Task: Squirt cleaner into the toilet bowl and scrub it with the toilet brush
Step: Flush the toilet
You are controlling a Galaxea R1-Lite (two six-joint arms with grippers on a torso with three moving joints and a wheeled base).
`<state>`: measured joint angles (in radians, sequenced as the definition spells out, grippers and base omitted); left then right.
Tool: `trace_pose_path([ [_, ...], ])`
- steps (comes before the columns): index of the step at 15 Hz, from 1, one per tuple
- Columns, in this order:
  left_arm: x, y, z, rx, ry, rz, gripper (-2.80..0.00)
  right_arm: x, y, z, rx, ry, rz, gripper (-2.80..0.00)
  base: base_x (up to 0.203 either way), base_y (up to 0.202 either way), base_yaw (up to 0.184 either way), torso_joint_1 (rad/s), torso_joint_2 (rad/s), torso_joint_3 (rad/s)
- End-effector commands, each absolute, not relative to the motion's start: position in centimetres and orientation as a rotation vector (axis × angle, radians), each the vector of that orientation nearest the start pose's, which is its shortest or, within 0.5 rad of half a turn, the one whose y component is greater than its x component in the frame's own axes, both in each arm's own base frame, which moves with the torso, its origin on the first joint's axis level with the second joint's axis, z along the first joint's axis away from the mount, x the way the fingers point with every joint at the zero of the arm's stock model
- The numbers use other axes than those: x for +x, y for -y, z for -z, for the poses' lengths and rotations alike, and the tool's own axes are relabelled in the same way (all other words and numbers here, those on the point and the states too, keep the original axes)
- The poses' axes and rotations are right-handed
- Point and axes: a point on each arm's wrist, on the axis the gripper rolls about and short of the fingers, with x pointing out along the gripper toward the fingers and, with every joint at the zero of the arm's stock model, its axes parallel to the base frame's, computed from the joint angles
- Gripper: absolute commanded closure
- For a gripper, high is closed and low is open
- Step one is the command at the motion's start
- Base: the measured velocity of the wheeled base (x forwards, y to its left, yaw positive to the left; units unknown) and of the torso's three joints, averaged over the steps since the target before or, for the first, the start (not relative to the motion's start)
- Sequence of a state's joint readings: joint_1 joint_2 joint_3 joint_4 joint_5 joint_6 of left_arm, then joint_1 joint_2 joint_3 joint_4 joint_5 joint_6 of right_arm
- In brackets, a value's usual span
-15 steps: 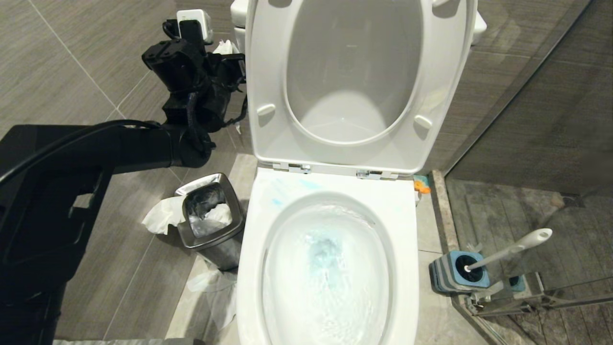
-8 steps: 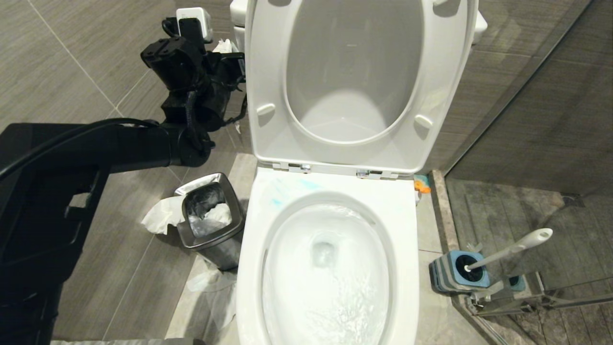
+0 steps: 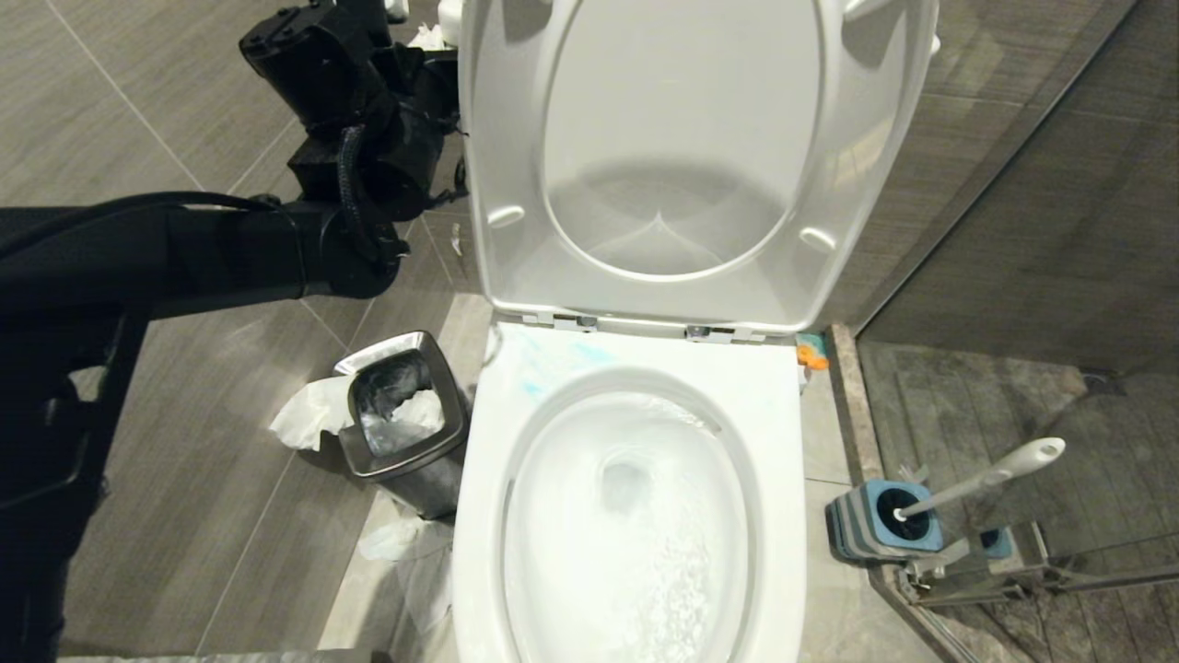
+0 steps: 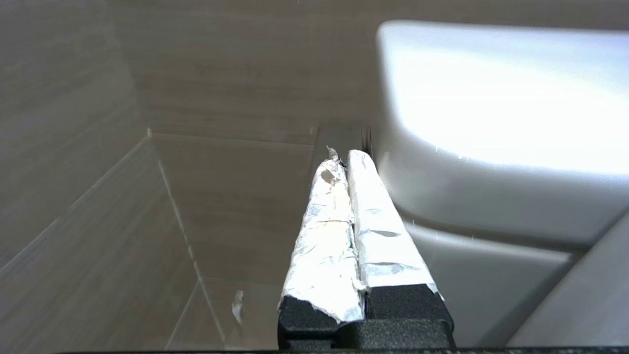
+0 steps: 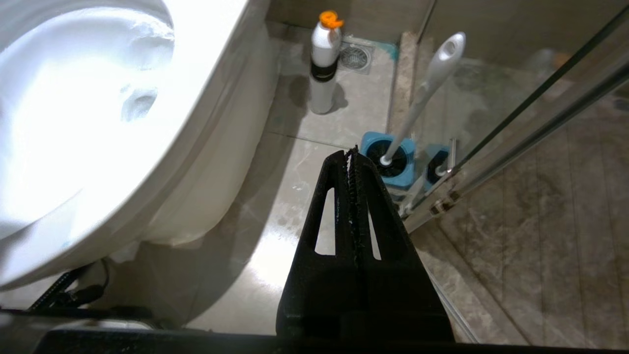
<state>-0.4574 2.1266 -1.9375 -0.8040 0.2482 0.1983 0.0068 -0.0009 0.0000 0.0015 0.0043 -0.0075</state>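
The toilet bowl (image 3: 479,516) stands in the middle with seat and lid (image 3: 497,138) raised, and water swirls in its basin. Pale blue smears of cleaner (image 3: 543,364) lie on the back left of the rim. The toilet brush (image 3: 986,477) leans in its blue-and-grey holder (image 3: 861,534) on the floor at the right, untouched. My left arm (image 3: 350,138) reaches up beside the lid's left edge. The left gripper (image 4: 344,158), foil-wrapped, is shut and empty next to the white tank (image 4: 491,123). My right gripper (image 5: 352,153) is shut and empty low beside the bowl, pointing toward the brush (image 5: 427,83).
A steel waste bin (image 3: 442,451) with crumpled paper (image 3: 309,419) stands left of the bowl. A white bottle with an orange cap (image 5: 323,64) sits on the floor behind the bowl's right side. A glass shower partition (image 5: 535,113) runs just past the brush holder.
My left arm has moved farther back and up beside the lid. The blue tint in the bowl's water has washed out to clear. The raised seat and lid have shifted slightly.
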Motion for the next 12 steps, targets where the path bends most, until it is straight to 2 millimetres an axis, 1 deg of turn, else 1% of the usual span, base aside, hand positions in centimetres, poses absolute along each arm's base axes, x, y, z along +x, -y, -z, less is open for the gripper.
trace_pose_path([
  [1,35.0,17.1,-39.6,-0.043,0.688,0.132,0.00,-2.3,0.0,-7.5,-0.008,-0.001,-0.012,0.00,0.000,0.000,0.000,0.000,0.00,0.000],
  [4,31.7,16.6,-42.4,-0.057,0.739,0.121,0.00,-2.3,0.0,-7.5,-0.008,-0.001,-0.012,0.00,0.000,0.000,0.000,0.000,0.00,0.000],
  [7,28.3,16.0,-44.7,-0.070,0.774,0.108,0.00,-2.3,0.0,-7.5,-0.008,-0.001,-0.012,0.00,0.000,0.000,0.000,0.000,0.00,0.000],
  [12,23.2,15.3,-46.2,-0.049,0.777,0.096,0.00,-2.3,0.0,-7.6,-0.008,0.000,-0.012,0.00,0.000,0.000,0.000,0.000,0.00,0.000],
])
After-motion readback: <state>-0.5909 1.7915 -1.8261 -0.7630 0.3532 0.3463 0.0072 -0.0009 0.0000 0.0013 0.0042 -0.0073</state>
